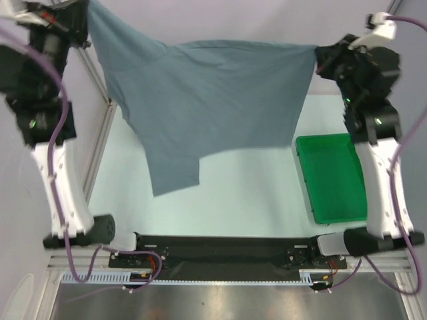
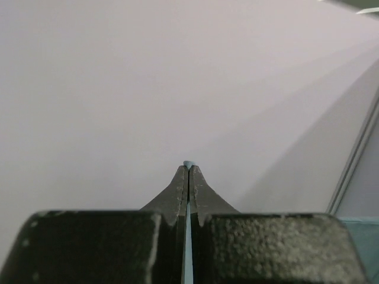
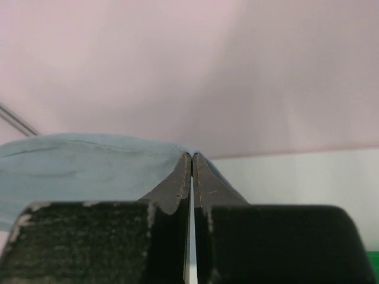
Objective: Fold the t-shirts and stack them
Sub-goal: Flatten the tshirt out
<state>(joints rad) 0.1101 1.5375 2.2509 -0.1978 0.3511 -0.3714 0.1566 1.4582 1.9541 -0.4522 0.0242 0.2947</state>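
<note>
One slate blue-grey t-shirt (image 1: 207, 100) hangs in the air, stretched between both arms, its lower edge and a sleeve dangling over the table. My left gripper (image 1: 85, 15) is raised at the far left and shut on one top corner; a sliver of blue cloth (image 2: 189, 164) pokes out between its fingertips (image 2: 181, 183). High at the far right, my right gripper (image 1: 319, 55) is shut on the other top corner. In the right wrist view the t-shirt (image 3: 83, 168) spreads to the left of the pinched fingertips (image 3: 201, 177).
A green plastic tray (image 1: 331, 177) sits on the pale table (image 1: 227, 207) at the right, below the right arm. An aluminium frame post (image 1: 100, 143) runs along the table's left side. Both arm bases stand at the near edge.
</note>
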